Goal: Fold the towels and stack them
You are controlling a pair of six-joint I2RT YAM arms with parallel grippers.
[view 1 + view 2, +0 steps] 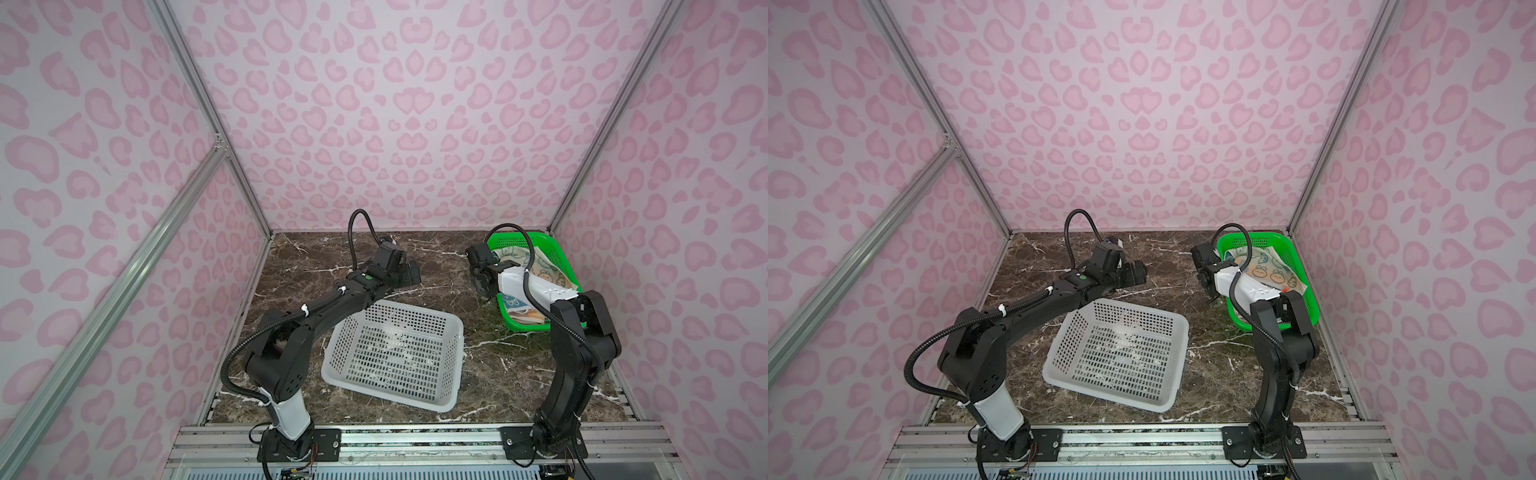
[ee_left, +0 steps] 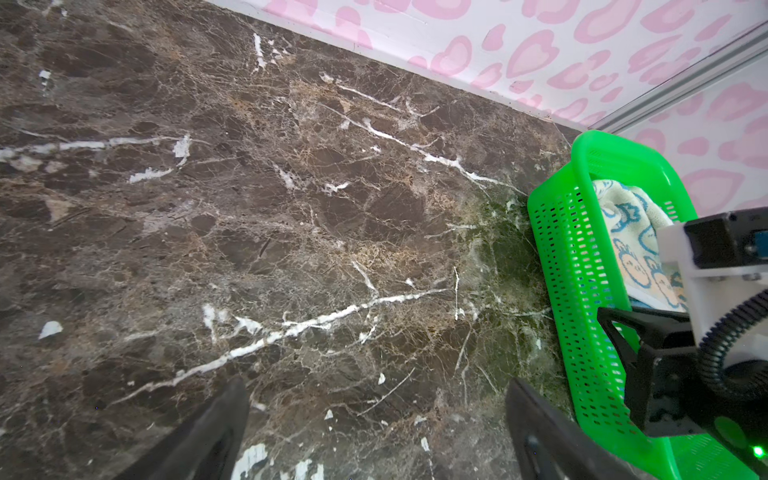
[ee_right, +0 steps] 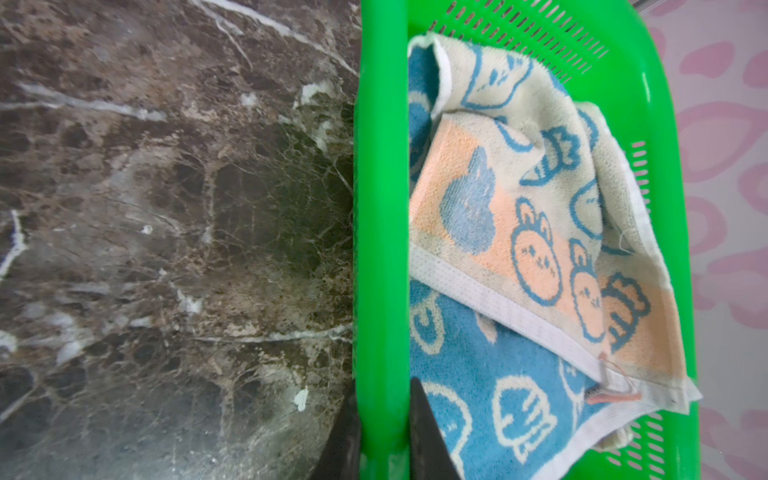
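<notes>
Towels crumpled in green basket, right gripper clamped on its rim, left gripper spread wide (holding nothing).

table dark brown marble, white veins. walls pale lilac, pink leopard spots. green basket, white basket. towels cream with blue/orange rabbit prints; blue towel has cream rabbits.

A white perforated basket lies askew towards the front of the dark veined marble tabletop — not touching the green perforated basket in the far right corner. Pink heart-spotted walls enclose three sides, with aluminium rails along the front edge.
</notes>
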